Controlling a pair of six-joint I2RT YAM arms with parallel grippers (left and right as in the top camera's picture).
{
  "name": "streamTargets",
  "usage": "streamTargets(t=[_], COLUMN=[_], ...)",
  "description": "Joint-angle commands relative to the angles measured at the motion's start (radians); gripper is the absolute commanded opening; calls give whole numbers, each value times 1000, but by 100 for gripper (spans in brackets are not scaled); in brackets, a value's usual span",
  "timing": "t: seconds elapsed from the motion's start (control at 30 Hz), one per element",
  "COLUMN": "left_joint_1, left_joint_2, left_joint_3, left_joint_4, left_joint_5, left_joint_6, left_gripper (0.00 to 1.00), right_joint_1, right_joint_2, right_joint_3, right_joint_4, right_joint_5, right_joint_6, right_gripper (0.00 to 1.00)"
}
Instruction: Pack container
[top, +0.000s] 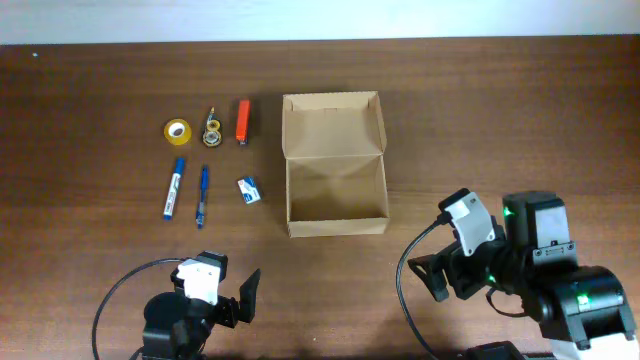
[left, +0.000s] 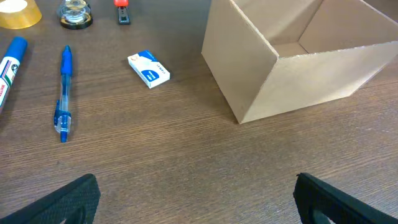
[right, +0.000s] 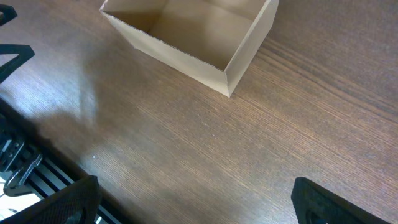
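Observation:
The tan cardboard container stands open at the table's middle, its flap lid laid back on the far side; it also shows in the left wrist view and the right wrist view. It looks empty. To its left lie a yellow tape roll, a small clear roll, an orange stapler, a blue marker, a blue pen and a small blue-white box. My left gripper is open and empty near the front edge. My right gripper is open and empty, front right of the container.
The table's front edge runs close under both arms. Black cables loop beside each arm base. In the right wrist view, dark equipment shows beyond the table edge at lower left.

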Motion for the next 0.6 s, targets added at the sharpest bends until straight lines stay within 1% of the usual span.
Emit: streamTargets(t=[0.0, 0.2, 0.3, 0.57], left_joint_1=[5, 5, 5, 5], left_joint_2=[-10, -10, -10, -10], left_joint_3=[-5, -5, -5, -5], left_joint_4=[3, 3, 3, 3], left_joint_5=[-7, -7, -7, -7], left_joint_6=[-6, -6, -6, -6], left_gripper=[99, 99, 99, 99], right_joint_1=[-9, -9, -9, -9], right_joint_2=[13, 45, 27, -163], right_joint_3=[18, 18, 18, 18], right_joint_4=[3, -5, -12, 22], right_joint_5=[-20, -24, -24, -1], right_joint_6=[-12, -8, 34, 18], right_gripper=[99, 99, 99, 99])
